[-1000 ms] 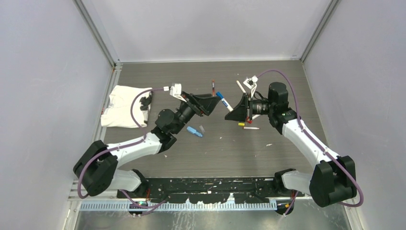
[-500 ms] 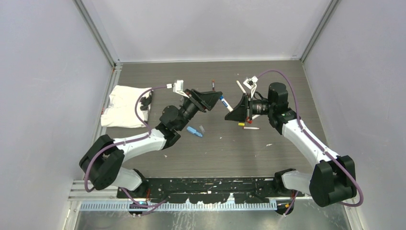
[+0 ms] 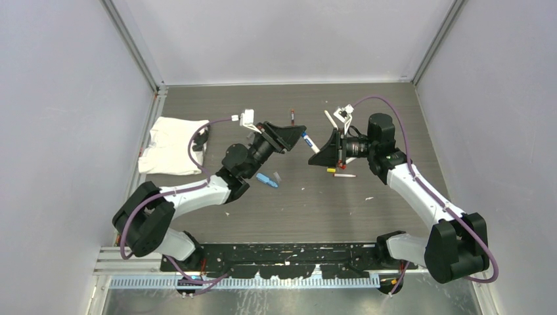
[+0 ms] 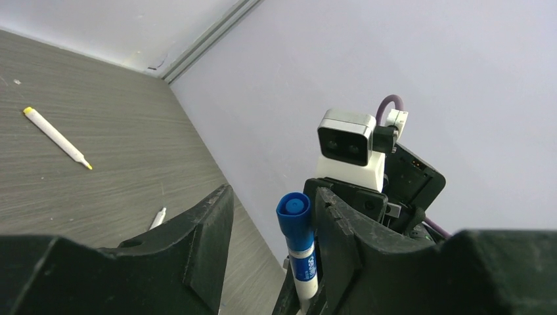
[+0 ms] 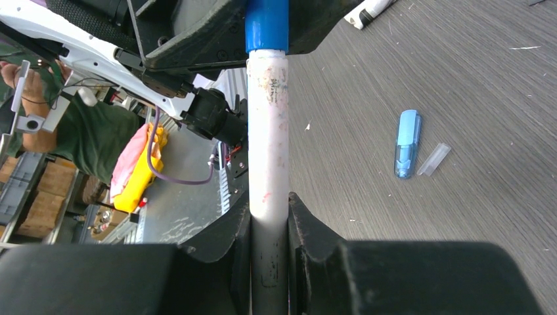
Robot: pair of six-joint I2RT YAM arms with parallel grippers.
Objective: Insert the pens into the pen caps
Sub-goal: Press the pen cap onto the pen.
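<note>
Progress slight: right gripper point(image 5: 269, 200) clamps one pen point(image 5: 268, 131), its blue cap point(image 5: 267, 26) inside left gripper's point(image 4: 274, 197) parted jaws; other pens point(image 4: 58, 138) loose

White pen point(image 5: 268, 131) with blue end, yellow-tipped white pen point(image 4: 58, 138), light-blue oblong piece point(image 5: 407, 143), white cloth point(image 3: 167, 147), grey wood-grain table point(image 3: 315, 210)

Bright, even, diffuse light; faint soft shadows on the table point(image 3: 315, 210). Close-up black fingers point(image 4: 197, 230) in wrist views lose detail.
</note>
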